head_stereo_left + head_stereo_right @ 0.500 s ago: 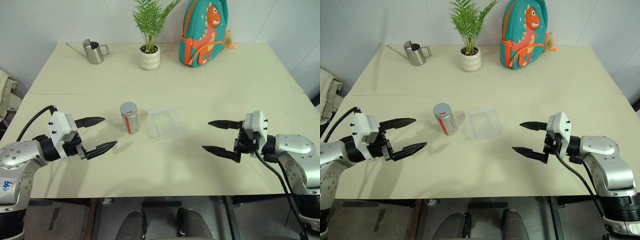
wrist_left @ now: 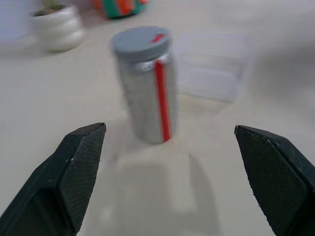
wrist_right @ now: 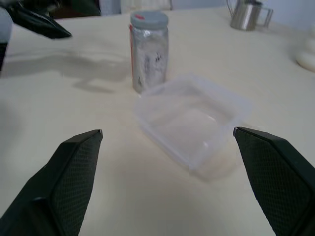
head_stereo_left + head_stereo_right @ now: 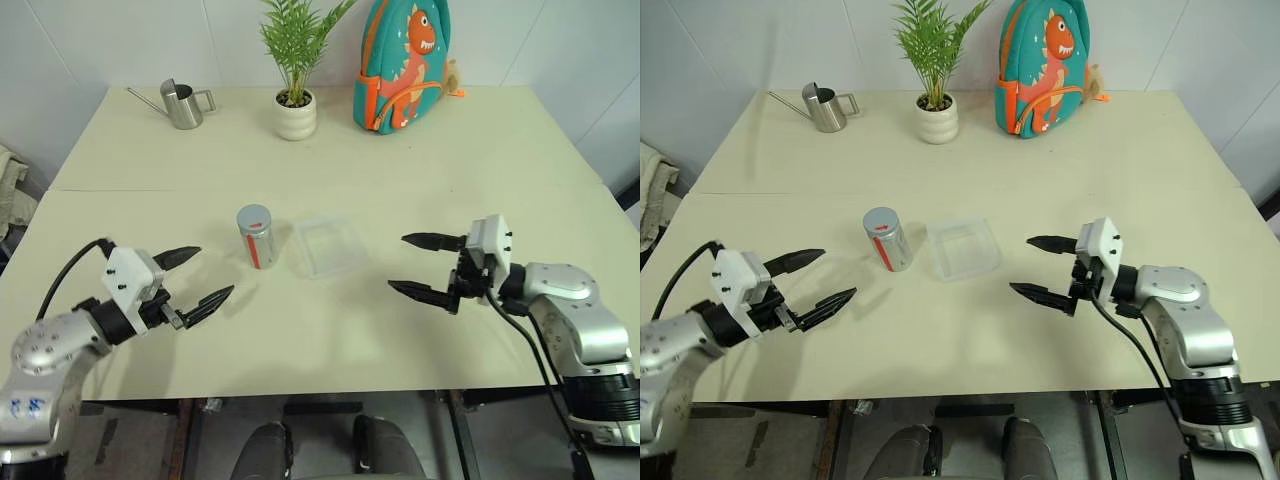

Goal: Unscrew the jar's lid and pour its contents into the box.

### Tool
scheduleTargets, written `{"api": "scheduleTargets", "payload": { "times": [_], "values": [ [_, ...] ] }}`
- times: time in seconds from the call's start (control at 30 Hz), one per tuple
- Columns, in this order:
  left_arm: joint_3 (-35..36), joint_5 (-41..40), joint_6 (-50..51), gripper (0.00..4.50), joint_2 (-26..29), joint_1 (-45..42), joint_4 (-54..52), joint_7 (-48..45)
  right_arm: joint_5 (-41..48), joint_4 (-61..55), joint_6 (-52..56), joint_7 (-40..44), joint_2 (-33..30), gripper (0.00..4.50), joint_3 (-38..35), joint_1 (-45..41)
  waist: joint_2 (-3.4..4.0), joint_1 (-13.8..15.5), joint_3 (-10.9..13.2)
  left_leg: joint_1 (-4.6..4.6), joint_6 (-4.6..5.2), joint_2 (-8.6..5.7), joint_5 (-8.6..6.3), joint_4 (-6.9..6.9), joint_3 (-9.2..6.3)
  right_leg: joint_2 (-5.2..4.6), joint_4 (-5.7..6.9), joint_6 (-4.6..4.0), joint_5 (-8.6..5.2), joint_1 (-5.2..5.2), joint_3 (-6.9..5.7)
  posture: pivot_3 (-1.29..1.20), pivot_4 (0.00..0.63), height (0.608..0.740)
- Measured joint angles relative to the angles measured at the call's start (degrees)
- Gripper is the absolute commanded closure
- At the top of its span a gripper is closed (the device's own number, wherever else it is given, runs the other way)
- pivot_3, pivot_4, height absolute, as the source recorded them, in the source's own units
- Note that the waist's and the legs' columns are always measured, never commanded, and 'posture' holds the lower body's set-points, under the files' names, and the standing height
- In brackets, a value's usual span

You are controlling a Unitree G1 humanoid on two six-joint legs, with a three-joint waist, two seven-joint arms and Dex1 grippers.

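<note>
Left gripper point(image 4: 203, 279), black fingers spread wide and empty, hovers level near the small clear-walled jar point(image 4: 258, 238) with red stripe, standing upright under its flat grey lid point(image 4: 255, 216); right gripper point(image 4: 420, 266) gapes beyond the shallow clear plastic box point(image 4: 329, 245); left wrist view: jar point(image 2: 146, 88) centred between fingers, contents indistinct; right wrist view: box point(image 3: 192, 117) ahead, just beside jar.

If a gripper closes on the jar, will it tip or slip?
The jar stands upright, taller than wide, so a high sideways nudge would probably tip it. Its round wall looks smooth, so it may slip or roll once down. The lid is on, so contents likely stay in.
</note>
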Motion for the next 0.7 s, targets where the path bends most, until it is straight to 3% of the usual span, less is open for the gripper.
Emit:
{"api": "scheduleTargets", "payload": {
  "times": [0.13, 0.27, 0.5, 0.7],
  "values": [
    [-2.1, 5.0, 0.7, 0.04, -7.9, 2.6, -5.5, 10.4, 0.0, 0.4, 0.0, -1.0, 4.1, 0.0, 2.3, -5.1, 0.0, 0.4, 0.0, 0.0, 0.04, -0.07, 0.01, 0.08, -0.01, 0.07, -0.1, 0.03, 0.01, 0.0, -0.04, 0.0, 0.15, 0.74],
    [-6.6, 10.9, 0.6, 0.04, -15.0, -0.9, -4.8, 19.5, -0.8, 2.4, -1.9, -1.3, 6.3, 0.0, 4.0, -7.5, -0.01, 1.5, 0.0, 0.0, 0.28, -0.14, -0.06, 0.21, -0.05, 0.07, -0.02, 0.03, 0.07, 0.04, -0.06, 0.0, 0.15, 0.74],
    [-14.8, 17.4, -1.2, 0.04, -18.9, -11.0, 3.4, 24.4, -0.9, 2.4, -1.7, -1.9, 7.5, 0.0, 4.2, -9.2, 0.0, 1.5, 0.0, 0.0, 0.1, -0.12, 0.06, 0.22, -0.01, 0.17, 0.04, 0.05, 0.12, 0.02, -0.04, 0.0, 0.15, 0.74],
    [-19.4, 20.2, -2.4, 0.04, -21.0, -14.1, 8.0, 25.5, -0.9, 2.3, -1.5, -2.3, 7.5, 0.0, 4.2, -9.2, 0.0, 1.3, 0.0, -0.04, 0.09, -0.09, 0.02, 0.19, 0.14, 0.21, 0.05, 0.08, 0.13, 0.0, -0.06, 0.0, 0.15, 0.74]
  ]
}}
